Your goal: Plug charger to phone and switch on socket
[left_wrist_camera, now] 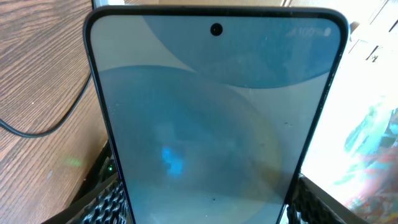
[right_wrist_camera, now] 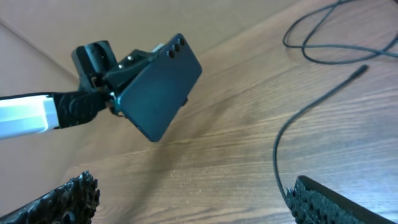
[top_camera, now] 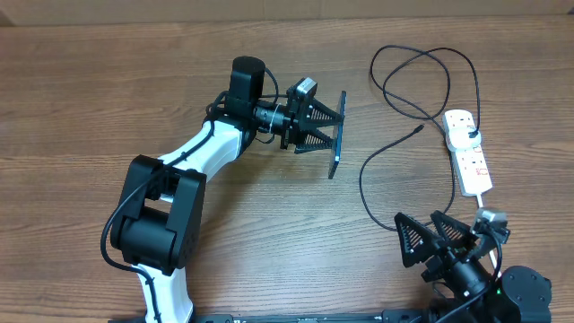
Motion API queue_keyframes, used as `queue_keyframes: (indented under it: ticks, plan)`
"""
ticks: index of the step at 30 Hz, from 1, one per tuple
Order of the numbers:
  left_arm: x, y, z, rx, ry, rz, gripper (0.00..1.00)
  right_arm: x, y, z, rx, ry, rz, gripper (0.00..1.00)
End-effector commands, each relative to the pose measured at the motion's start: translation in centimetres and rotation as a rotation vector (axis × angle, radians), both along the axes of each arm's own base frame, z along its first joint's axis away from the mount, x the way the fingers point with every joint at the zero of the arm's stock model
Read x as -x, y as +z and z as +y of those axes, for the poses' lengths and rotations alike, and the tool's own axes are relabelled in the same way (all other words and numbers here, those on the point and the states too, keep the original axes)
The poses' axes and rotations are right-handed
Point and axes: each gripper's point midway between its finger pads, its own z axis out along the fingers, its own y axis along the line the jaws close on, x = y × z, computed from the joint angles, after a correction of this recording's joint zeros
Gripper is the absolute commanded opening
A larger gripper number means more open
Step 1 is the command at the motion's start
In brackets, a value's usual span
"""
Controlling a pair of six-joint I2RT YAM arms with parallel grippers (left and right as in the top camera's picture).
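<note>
Fingers (top_camera: pixel 319 113) of L gripper (top_camera: pixel 327 128) clamp the phone (top_camera: pixel 334 166) by its edges, raised off the table (top_camera: pixel 90 90), screen twd wrist cam; R gripper (top_camera: pixel 416 215) splayed wide, empty, nr charger cable (top_camera: pixel 361 184).

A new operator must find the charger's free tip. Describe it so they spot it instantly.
Start at the white socket on the right of the table. Just left of it lies the charger tip, bare on the wood: the black cable's only loose end.

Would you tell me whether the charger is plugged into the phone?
Unplugged: the charger's tip lies on the table, apart from the phone held by the left tool.
</note>
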Motion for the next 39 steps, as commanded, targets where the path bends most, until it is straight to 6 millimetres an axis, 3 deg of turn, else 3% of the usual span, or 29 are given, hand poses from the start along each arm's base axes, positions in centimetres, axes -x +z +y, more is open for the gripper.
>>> queue_keyframes:
  ticks: [1, 6, 15, 19, 25, 33, 39]
  plan:
    - [0.3, 0.1, -0.2, 0.010, -0.025, 0.005, 0.22, 0.0, 0.2, -0.3, -0.012, -0.023, 0.013, 0.99]
    - [0.3, 0.1, -0.2, 0.009, -0.023, 0.005, 0.21, -0.2, 0.7, -0.3, -0.020, -0.027, 0.032, 0.99]
    - [0.3, 0.1, -0.2, 0.008, -0.020, 0.004, 0.22, -0.5, 4.7, -1.5, 0.108, -0.053, 0.155, 0.99]
    - [0.2, 0.1, -0.2, 0.008, -0.020, 0.004, 0.22, -0.1, 7.4, -1.5, 0.119, -0.045, 0.168, 0.99]
    - [0.2, 0.1, -0.2, 0.008, -0.020, 0.004, 0.21, 1.1, 11.9, 0.4, 0.070, 0.058, 0.058, 0.99]
    - [0.2, 0.0, -0.2, 0.006, -0.016, 0.004, 0.21, -1.5, 11.6, 0.4, 0.071, 0.060, 0.029, 0.99]
    - [0.0, -0.1, -0.3, -0.006, -0.003, 0.019, 0.21, -4.3, 10.2, 0.7, 0.083, 0.082, 0.106, 0.99]
